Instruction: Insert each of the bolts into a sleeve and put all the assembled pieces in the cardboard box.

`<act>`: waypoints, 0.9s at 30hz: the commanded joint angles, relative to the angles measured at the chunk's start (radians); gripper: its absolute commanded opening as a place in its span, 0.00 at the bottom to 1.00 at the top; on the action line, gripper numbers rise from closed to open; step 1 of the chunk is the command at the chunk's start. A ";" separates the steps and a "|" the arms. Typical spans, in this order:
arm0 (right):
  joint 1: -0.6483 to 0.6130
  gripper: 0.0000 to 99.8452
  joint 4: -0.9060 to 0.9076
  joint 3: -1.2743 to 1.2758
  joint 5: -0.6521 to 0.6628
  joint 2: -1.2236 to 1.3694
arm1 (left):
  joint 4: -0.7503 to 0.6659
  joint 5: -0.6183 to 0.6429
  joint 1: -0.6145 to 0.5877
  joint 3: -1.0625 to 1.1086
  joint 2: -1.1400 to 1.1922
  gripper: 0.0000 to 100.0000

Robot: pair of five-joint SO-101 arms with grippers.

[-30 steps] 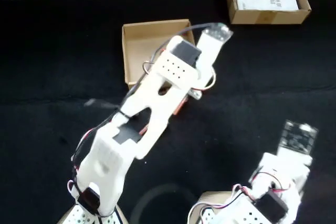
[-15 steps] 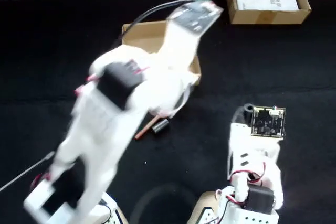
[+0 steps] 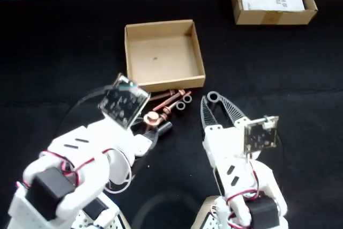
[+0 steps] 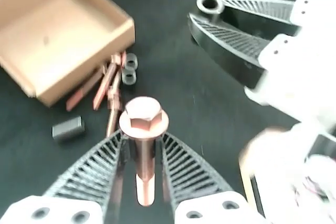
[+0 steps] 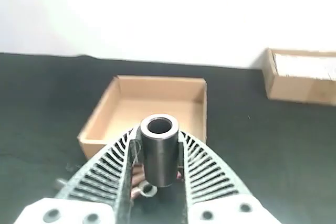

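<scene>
Near the empty cardboard box [image 3: 165, 83], the left gripper [image 4: 143, 132] jaws clench a bolt [image 4: 143, 120], the right gripper [image 5: 159, 130] jaws grasp a sleeve [image 5: 159, 153], nothing looks assembled yet, and spare bolts [image 3: 167, 103] and spare sleeves [image 3: 187, 99] wait beside it.

copper bolt [image 4: 143, 123], grey sleeve [image 5: 159, 153], brown box [image 3: 165, 60]

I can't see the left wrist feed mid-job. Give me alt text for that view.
The left gripper is shut on a copper bolt, with the hex head sticking out past the fingertips. Beyond it, loose bolts and sleeves lie beside the cardboard box. The right gripper grips a sleeve nearby.
</scene>
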 commanded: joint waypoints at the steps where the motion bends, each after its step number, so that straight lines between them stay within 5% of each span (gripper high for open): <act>1: -0.019 0.01 0.104 -0.096 -0.009 -0.013 | -0.275 0.000 0.002 0.173 -0.081 0.01; 10: -0.019 0.01 0.255 -0.107 -0.057 -0.013 | -0.598 0.005 0.002 0.041 0.130 0.01; 18: -0.019 0.01 0.255 -0.107 -0.158 -0.013 | -0.605 0.201 0.013 -0.292 0.489 0.01; 27: -0.019 0.01 0.255 -0.107 -0.160 -0.013 | -0.603 0.264 0.097 -0.346 0.572 0.01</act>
